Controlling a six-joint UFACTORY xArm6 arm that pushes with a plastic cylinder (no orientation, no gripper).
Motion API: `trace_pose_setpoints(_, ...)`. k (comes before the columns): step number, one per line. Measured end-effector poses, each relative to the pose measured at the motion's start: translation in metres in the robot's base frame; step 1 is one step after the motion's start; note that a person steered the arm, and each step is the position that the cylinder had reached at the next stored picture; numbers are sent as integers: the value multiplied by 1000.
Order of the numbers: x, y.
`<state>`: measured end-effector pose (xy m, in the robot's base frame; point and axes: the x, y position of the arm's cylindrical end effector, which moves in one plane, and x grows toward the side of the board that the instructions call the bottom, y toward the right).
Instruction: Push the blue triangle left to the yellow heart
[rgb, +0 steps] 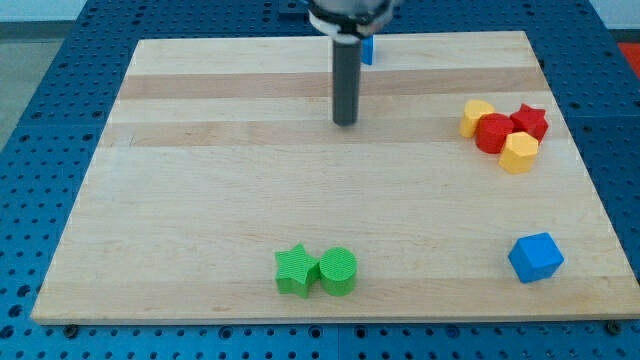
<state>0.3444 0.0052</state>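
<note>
My tip (346, 122) rests on the board's upper middle, with the dark rod rising to the view's top. A small blue block (368, 48) shows just right of the rod at the board's top edge, mostly hidden, so I cannot tell its shape. It lies above and slightly right of my tip, apart from it. Two yellow blocks sit in a cluster at the right: one (477, 117) on the cluster's left, possibly the heart, and one (519, 152) at its lower right. My tip is far left of this cluster.
A red round block (493, 133) and a red star (530, 121) touch the yellow blocks. A blue cube (535, 257) sits at the lower right. A green star (296, 270) and a green cylinder (339, 271) touch near the bottom edge.
</note>
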Motion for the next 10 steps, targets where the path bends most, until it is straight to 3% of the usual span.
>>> trace_pose_setpoints(2, -91, -37)
trace_pose_setpoints(3, -129, -29)
trace_pose_setpoints(4, -136, 15)
trace_pose_setpoints(6, -136, 40)
trace_pose_setpoints(10, -65, 89)
